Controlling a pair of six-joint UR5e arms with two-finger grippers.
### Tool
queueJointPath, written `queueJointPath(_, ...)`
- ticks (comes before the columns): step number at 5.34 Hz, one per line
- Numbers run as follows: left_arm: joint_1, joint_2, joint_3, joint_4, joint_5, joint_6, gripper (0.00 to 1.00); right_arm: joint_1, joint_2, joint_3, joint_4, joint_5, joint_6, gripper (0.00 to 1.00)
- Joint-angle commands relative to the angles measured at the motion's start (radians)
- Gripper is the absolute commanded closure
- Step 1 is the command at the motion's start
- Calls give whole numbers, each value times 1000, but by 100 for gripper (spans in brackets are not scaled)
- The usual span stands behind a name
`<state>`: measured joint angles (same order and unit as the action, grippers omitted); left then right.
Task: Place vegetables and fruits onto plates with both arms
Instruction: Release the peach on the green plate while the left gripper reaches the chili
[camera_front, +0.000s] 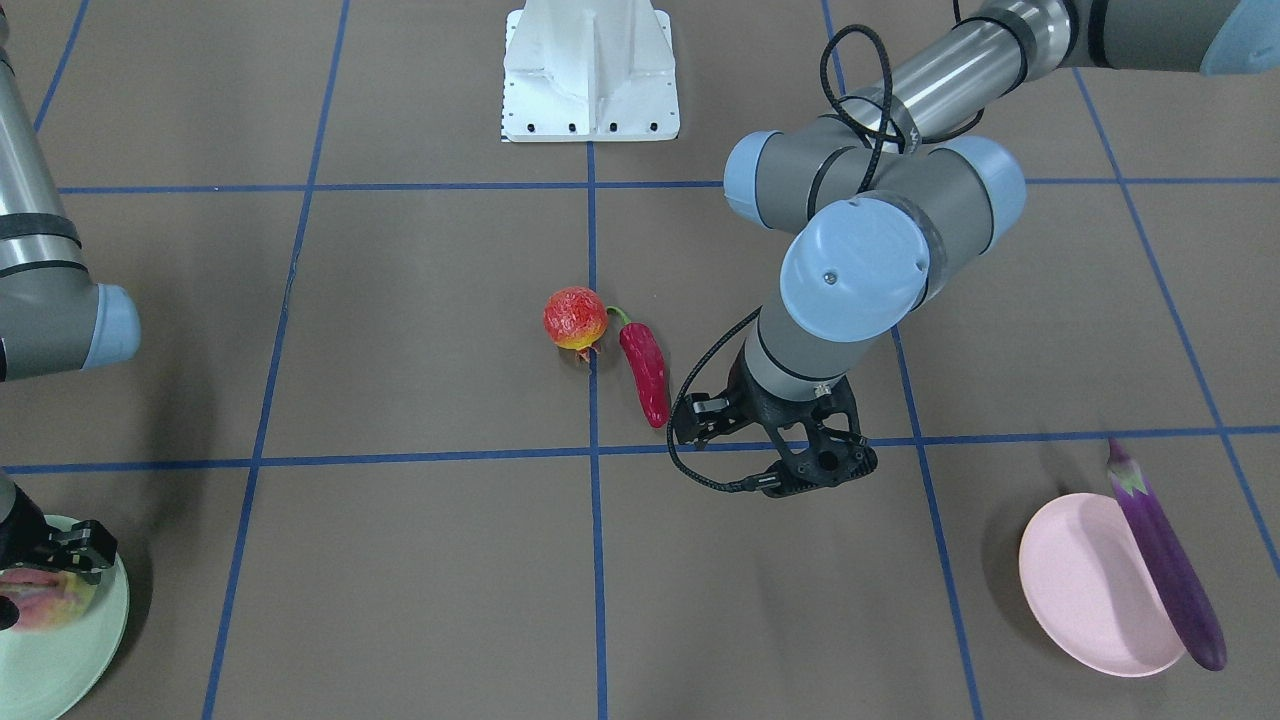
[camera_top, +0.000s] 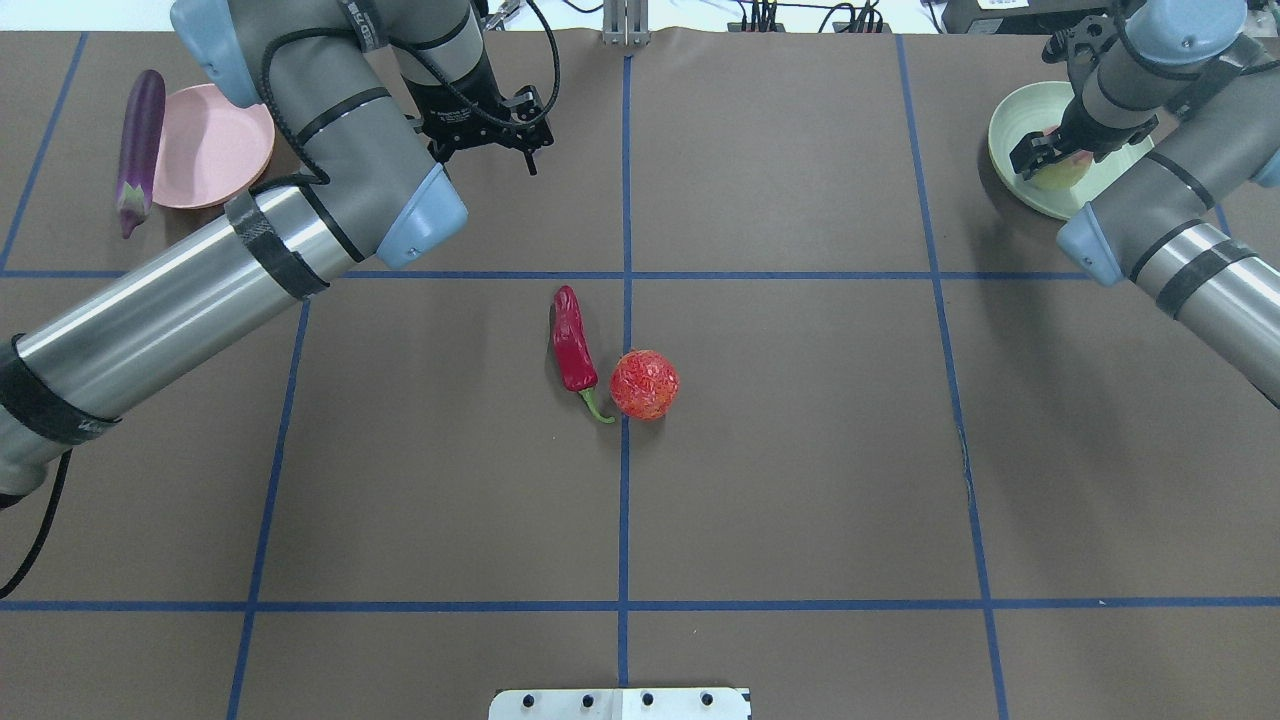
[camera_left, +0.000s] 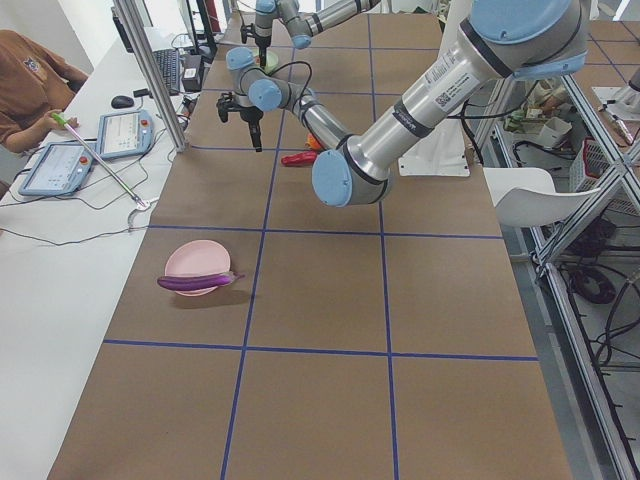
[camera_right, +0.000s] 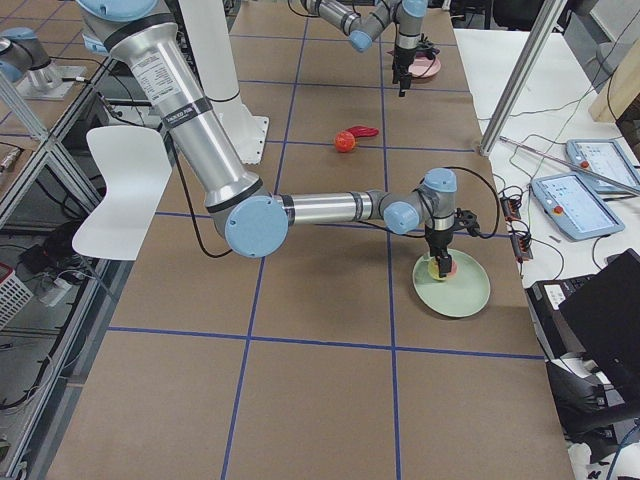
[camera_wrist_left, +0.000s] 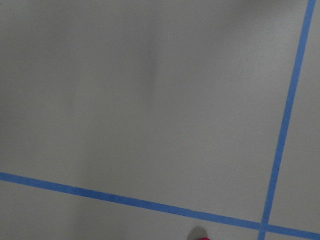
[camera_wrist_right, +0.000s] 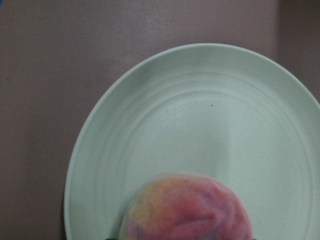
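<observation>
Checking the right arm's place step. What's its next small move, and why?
Probably finish opening the right gripper to release the peach. The peach is between its opening fingers, inside the rim of the green plate, and looks low over it. Whether it already touches the plate cannot be told, so the release should be gentle.

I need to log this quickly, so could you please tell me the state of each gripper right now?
Left gripper: open, holding nothing.
Right gripper: opening around the peach, over the mint green plate.
</observation>
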<state>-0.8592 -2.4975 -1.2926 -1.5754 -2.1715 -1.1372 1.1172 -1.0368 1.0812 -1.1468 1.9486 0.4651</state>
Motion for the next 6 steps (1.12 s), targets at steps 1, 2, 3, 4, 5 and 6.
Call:
queueJointPath(1,40,0,-2,-2,44,-27,0,58,27,14,-45,58,-49,0)
queueJointPath(2,55,8,-2,-2,58,-27,0,75,46,57,-112,103,-49,0)
queueJointPath(3,119,12,1,-9,94,-80,0,96,52,154,-230,174,-48,0)
queueJointPath(4,188,12,2,-11,120,-120,0,96,57,210,-284,250,-25,0)
queueJointPath(5,225,14,9,-56,157,-134,0,96,54,257,-300,326,37,0)
queueJointPath(6,247,14,12,-63,163,-157,0,93,53,285,-304,329,85,0)
